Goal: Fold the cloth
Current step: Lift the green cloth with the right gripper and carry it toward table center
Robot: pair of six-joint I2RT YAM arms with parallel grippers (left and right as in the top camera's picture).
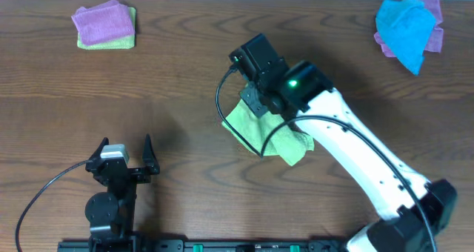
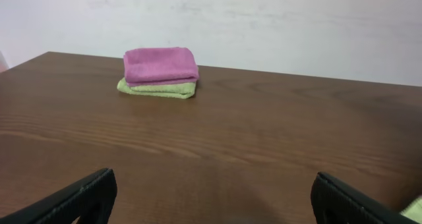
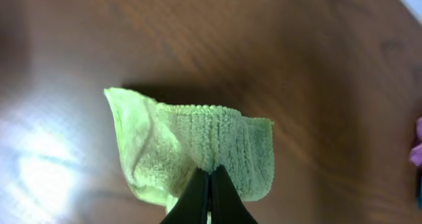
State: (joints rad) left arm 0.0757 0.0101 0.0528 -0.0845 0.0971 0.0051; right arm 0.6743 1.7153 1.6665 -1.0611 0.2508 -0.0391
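Dark wood table (image 1: 185, 74) with a pale wall along the far edge, that's the whole setup. My right gripper (image 3: 210, 183) is clamped tight, fingertips pressed together on one edge of the lime-green cloth (image 3: 198, 138). The cloth hangs in the air about mid-table, a bit toward the right edge, all bunched and creased under my right wrist. One flap curls up on the side, and there's a dark shadow on the wood just past it.

My left gripper (image 1: 124, 144) is near the front edge on the left, jaws spread wide with nothing between them, well apart from the cloth.

By the far-left corner, a folded pink cloth (image 2: 160, 64) sits on top of a pale green folded cloth (image 2: 158, 89). By the far-right corner, a crumpled bright blue cloth (image 1: 404, 30) lies on a purple cloth (image 1: 437, 38).
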